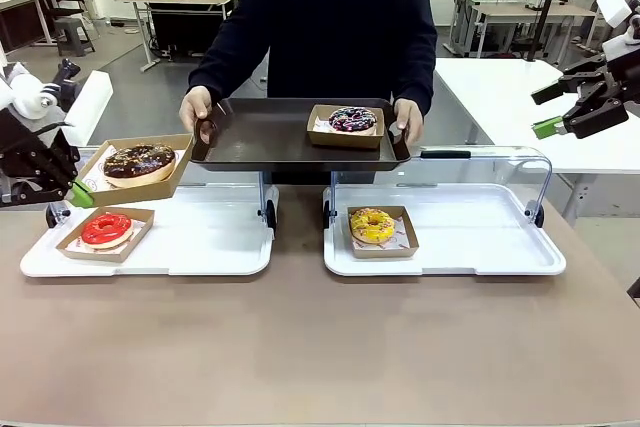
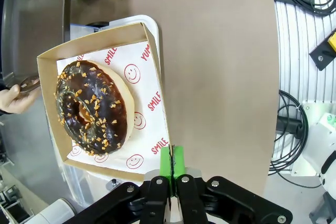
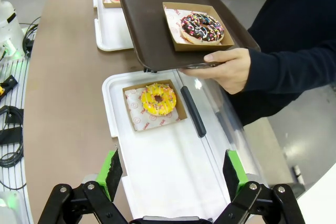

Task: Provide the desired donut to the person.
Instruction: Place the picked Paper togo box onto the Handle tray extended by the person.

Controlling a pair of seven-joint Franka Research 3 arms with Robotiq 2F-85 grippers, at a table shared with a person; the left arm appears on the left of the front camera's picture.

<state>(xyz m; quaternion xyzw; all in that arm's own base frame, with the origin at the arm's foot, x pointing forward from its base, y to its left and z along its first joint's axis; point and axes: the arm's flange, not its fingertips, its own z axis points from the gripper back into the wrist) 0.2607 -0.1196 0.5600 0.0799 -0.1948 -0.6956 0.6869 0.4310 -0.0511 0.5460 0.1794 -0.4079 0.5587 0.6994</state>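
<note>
I note the person (image 1: 335, 22) is cut off above the shoulders by the front view's top edge. My left wrist view crops the dark tray (image 2: 31, 24) at its left edge, and the person's hand (image 2: 16, 98) there too.

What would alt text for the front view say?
The left gripper, shut on a cardboard tray, lifts a chocolate donut toward the person, who holds a dark tray.
</note>
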